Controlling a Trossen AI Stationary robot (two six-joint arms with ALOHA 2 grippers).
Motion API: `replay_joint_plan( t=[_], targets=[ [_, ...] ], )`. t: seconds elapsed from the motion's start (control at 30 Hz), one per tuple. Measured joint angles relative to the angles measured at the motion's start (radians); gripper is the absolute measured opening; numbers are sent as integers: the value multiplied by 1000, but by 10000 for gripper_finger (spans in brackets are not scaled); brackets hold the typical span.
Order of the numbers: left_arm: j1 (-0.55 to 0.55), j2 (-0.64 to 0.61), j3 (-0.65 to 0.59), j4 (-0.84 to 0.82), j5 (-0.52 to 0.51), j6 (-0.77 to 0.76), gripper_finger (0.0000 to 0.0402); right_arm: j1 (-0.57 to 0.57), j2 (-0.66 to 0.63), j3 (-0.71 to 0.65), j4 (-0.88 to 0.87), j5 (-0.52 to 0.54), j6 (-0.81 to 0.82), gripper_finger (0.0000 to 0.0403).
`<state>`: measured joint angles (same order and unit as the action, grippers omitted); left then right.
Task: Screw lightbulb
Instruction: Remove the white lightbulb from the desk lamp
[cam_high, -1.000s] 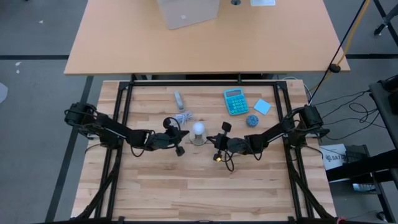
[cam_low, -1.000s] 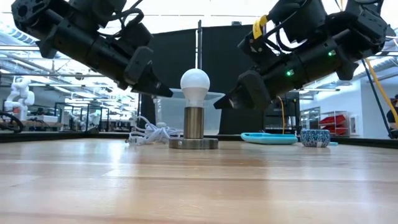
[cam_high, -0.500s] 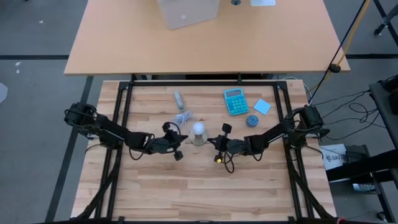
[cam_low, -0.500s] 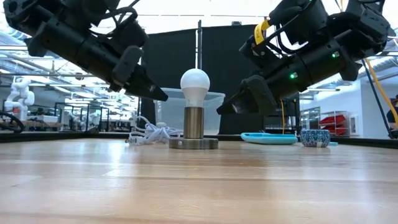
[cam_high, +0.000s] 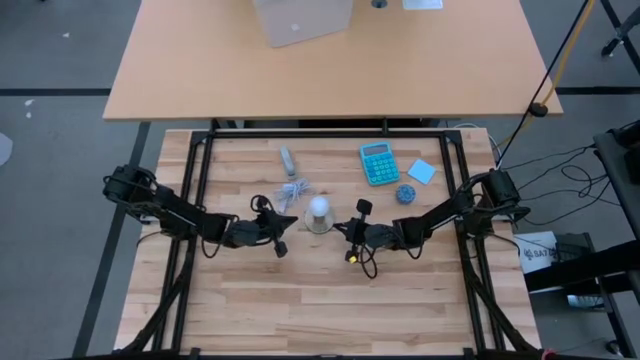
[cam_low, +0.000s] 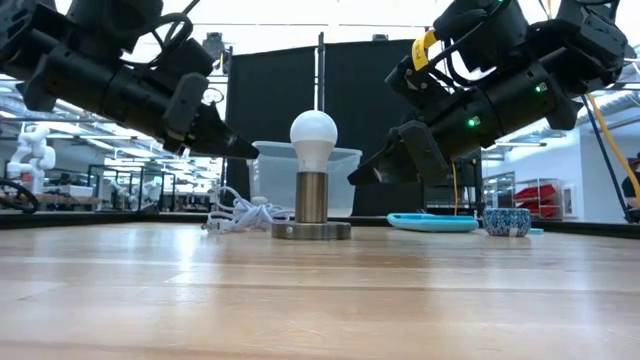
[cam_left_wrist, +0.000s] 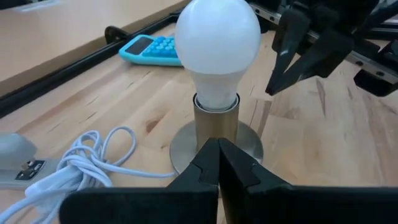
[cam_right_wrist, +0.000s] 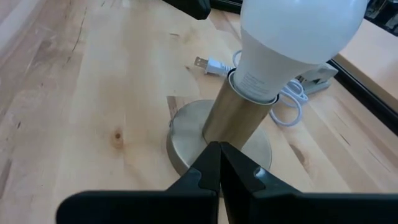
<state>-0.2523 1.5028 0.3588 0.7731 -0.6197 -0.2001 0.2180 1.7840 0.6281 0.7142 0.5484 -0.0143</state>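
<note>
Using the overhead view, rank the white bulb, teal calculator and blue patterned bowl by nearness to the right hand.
1. White frosted lightbulb, just to the left of the shut right hand.
2. Small blue patterned bowl, behind it to the right.
3. Teal calculator, farthest back.

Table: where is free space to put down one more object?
The near half of the table, in front of both grippers, lies bare. The far middle is crowded: the lightbulb in its socket base, cable, calculator.

One lightbulb (cam_high: 319, 207), two claws.
</note>
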Motion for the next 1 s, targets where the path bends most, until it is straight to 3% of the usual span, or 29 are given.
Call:
replay_joint_plan(
  t=[0.3,0.53,0.67,0.83,1.0],
  targets=[
    [0,0,0,0,0,26,0,0,0,-23,40,0,-6,0],
    [-6,-91,-57,14,0,30,0,-2,0,-213,413,-27,-10,0],
    [14,-155,-62,37,16,51,0,-15,0,-248,561,-56,-25,0],
    [72,-142,-62,32,122,22,0,-22,0,-194,556,-57,-22,0],
    [87,-70,-62,32,134,-56,13,-22,0,-159,526,-57,-5,14]
  ],
)
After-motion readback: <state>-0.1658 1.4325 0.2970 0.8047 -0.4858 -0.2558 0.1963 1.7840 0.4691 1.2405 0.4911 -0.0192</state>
